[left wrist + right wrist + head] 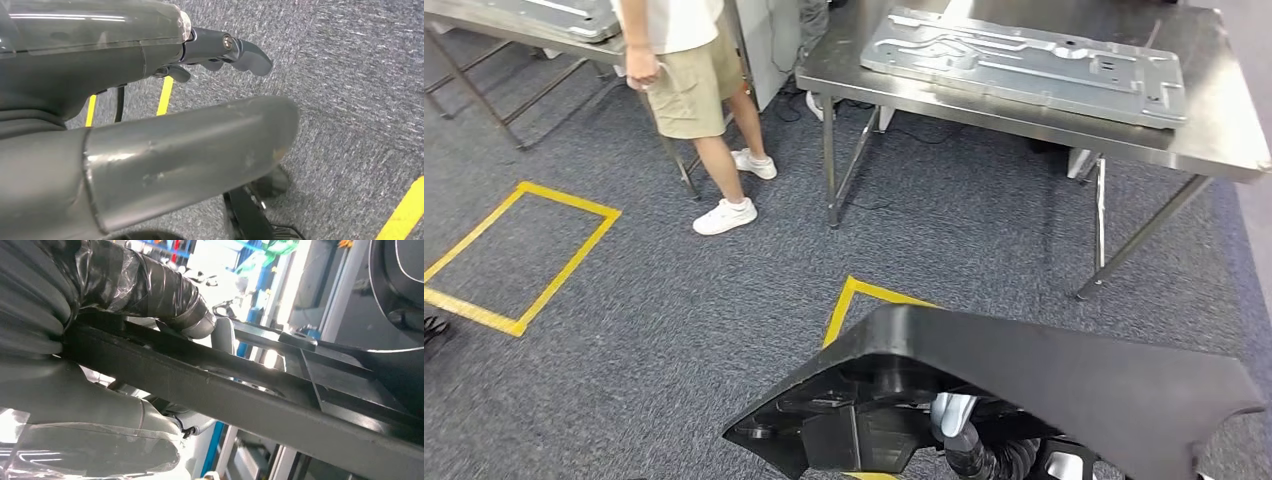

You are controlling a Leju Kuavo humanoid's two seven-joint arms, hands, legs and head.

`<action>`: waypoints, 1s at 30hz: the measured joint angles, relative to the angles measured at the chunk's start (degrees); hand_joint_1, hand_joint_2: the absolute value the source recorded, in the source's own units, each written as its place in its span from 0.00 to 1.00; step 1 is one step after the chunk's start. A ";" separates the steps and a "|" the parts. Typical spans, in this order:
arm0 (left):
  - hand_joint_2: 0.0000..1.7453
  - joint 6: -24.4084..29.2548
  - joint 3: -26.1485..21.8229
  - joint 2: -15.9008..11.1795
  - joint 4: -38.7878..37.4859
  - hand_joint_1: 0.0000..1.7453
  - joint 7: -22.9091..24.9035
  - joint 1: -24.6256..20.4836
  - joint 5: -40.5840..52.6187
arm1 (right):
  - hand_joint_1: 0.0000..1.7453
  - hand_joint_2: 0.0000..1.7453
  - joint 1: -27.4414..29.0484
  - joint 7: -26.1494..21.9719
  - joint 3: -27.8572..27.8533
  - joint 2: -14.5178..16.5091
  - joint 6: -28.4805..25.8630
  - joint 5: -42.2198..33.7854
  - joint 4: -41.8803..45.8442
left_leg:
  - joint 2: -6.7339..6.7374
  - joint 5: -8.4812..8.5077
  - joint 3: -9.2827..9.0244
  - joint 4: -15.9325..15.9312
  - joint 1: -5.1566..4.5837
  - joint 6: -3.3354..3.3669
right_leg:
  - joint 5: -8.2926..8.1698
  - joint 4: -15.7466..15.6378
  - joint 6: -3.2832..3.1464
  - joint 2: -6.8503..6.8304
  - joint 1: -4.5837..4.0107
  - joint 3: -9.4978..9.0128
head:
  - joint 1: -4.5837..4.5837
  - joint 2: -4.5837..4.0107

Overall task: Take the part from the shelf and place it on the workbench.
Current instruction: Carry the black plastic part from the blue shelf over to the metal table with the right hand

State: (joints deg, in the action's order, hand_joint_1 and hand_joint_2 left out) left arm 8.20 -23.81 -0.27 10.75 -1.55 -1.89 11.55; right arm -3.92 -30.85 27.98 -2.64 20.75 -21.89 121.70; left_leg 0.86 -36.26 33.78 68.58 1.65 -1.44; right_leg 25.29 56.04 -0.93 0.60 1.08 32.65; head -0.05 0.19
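1. Right now the large black moulded plastic part (1024,400) is being carried low in front of the robot, above the grey-blue carpet (674,320) and a yellow tape outline (849,300).
2. The right hand (100,340) is gripping the part, with tape-wrapped fingers (165,295) lying over one face of a dark bar of it and the thick grey thumb (95,440) lying against the other.
3. The left hand (165,100) is hanging over the carpet holding nothing, its fingers apart.
4. Ahead, the stainless steel workbench (1224,140) is carrying a grey pressed metal panel (1024,65).
5. A person in khaki shorts and white shoes (694,90) is standing beside another table.
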 joint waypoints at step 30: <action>0.00 -2.04 -2.33 0.97 0.02 0.00 -1.67 0.22 -1.55 | 0.99 1.00 1.07 0.75 -3.42 -0.38 2.75 -0.93 -1.36 | 0.14 1.16 -0.32 -1.67 -0.29 0.25 | 0.11 0.28 -0.08 -0.52 -0.15 0.06 | 0.03 -0.02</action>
State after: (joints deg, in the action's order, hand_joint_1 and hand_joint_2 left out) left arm 6.16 -26.14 0.70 10.78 -3.22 -1.66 10.01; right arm -2.85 -30.09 24.57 -3.02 23.50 -22.82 120.34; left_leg 0.99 -35.09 33.46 66.91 1.36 -1.20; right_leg 25.40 56.32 -1.01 0.08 0.93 32.71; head -0.02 0.17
